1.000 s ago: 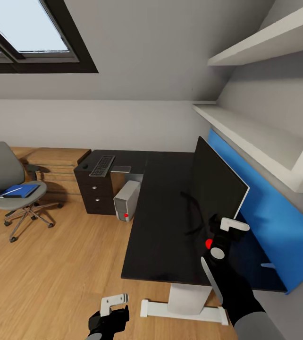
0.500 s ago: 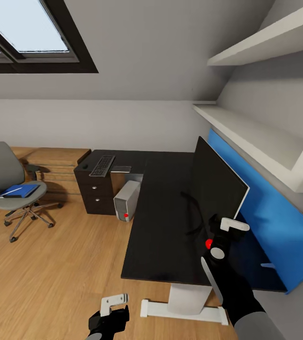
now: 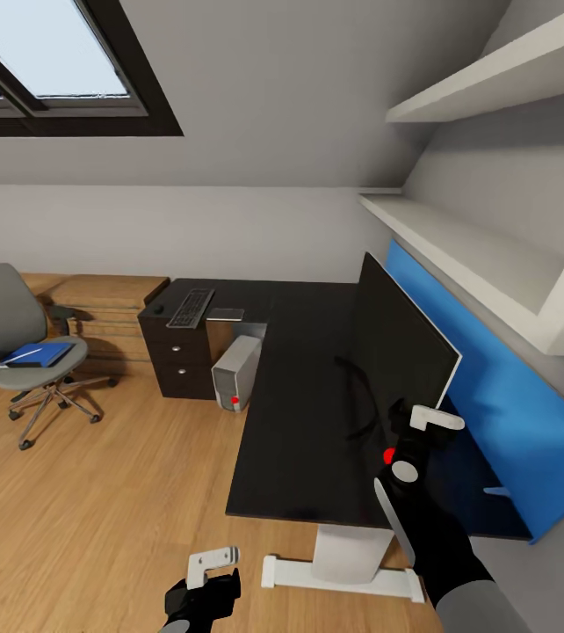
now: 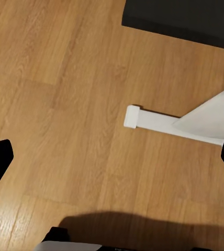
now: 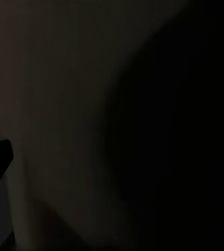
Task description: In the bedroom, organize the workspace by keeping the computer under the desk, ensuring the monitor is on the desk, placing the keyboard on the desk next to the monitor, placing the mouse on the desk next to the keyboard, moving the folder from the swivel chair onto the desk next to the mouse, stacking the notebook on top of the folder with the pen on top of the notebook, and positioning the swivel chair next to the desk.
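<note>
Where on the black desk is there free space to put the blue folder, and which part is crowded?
The desk is bare along its long near arm, between the monitor and the floor-side edge. The far end over the drawers is crowded: the mouse, keyboard and notebook lie there side by side. The folder lies on the swivel chair.

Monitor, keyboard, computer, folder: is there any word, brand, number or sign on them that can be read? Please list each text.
No readable text anywhere.
Monitor: blank black screen, no brand visible.
Keyboard: key legends too small to read.
Computer: only a red light, no label.
Folder: plain blue, no writing visible.
</note>
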